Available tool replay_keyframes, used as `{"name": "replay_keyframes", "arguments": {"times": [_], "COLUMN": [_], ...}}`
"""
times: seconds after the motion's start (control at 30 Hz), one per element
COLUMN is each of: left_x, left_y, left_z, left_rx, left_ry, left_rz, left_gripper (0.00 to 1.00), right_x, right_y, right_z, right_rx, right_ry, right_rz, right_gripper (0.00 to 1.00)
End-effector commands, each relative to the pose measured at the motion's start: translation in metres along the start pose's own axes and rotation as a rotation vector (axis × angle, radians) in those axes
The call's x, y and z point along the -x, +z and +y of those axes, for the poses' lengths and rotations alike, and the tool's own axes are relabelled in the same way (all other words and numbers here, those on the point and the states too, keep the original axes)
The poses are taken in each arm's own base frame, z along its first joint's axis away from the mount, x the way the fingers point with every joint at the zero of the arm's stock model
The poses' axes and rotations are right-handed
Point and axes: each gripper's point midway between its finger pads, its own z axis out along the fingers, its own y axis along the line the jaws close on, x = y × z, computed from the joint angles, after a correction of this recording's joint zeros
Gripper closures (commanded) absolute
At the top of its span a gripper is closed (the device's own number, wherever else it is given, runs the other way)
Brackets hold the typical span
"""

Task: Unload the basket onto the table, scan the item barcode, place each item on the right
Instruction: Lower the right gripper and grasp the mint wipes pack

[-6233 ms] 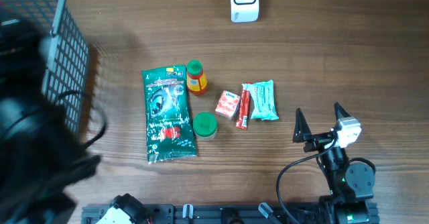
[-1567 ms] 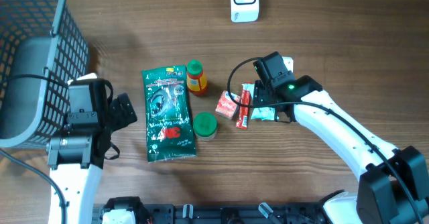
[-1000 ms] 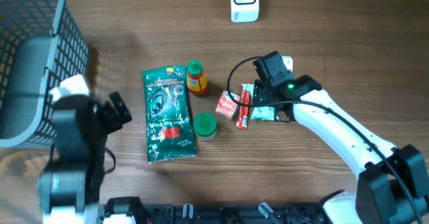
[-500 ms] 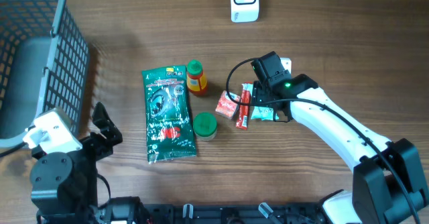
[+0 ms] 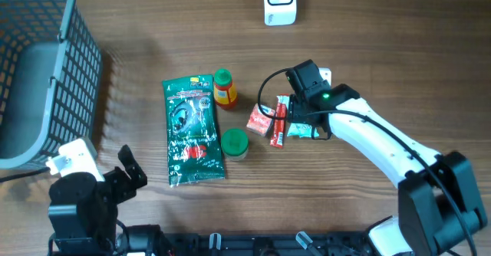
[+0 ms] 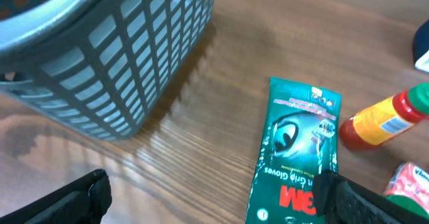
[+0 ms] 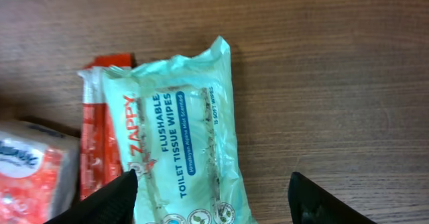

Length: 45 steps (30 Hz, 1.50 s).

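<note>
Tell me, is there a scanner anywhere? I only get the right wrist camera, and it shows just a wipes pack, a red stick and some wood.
Observer: Yes. A white device, likely the scanner, stands at the far edge of the table, beyond your wipes pack.
Operator: Where's the other hand?
Observer: The left hand hangs open and empty near the front left, beside a grey basket.
Operator: Any more things to scan?
Observer: A green gloves pack lies flat left of your group, with an orange bottle and a green cap next to it.
</note>
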Motion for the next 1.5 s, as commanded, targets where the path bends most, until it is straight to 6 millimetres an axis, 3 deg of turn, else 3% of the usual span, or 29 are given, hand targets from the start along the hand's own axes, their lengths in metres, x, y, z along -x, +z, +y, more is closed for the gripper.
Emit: {"name": "replay_keyframes", "arguments": {"times": [0.0,0.27,0.43,0.63,0.83,1.07,1.27,1.37,1.47], "left_x": [-0.003,-0.003,-0.003,-0.003,-0.003,-0.003,-0.003,-0.003,-0.003], "left_y": [-0.001,-0.001,-0.001,-0.001,-0.001,-0.001,-0.001,-0.001,-0.001], "left_z": [-0.001,-0.001,-0.001,-0.001,-0.001,-0.001,-0.001,-0.001,-0.001], "left_rx": [-0.005,-0.005,-0.005,-0.005,-0.005,-0.005,-0.005,-0.005,-0.005], "left_ry": [0.008,0.008,0.008,0.008,0.008,0.008,0.008,0.008,0.008], "left_rz": [0.014,0.015,0.015,0.015,0.015,0.015,0.015,0.015,0.015], "left_gripper": [0.0,0.0,0.0,0.0,0.0,0.0,0.0,0.0,0.0], "right_x": [0.005,0.006,-0.002,0.0,0.002,-0.019,-0.031,-0.028,-0.019], "right_y": [0.0,0.002,0.012,0.022,0.033,0.06,0.066,0.056,0.037], "right_z": [0.007,0.018,0.027,0.017,0.018,0.015,0.023,0.04,0.054], "right_rx": [0.021,0.065,0.006,-0.118,-0.136,-0.168,-0.122,-0.041,0.039], "right_ry": [-0.008,-0.034,-0.103,-0.137,-0.137,-0.167,-0.155,-0.143,-0.115], "right_rz": [0.001,-0.001,-0.014,-0.059,-0.069,0.019,0.082,0.132,0.201], "right_gripper": [0.28,0.31,0.34,0.36,0.43,0.45,0.7,0.94,0.96]}}
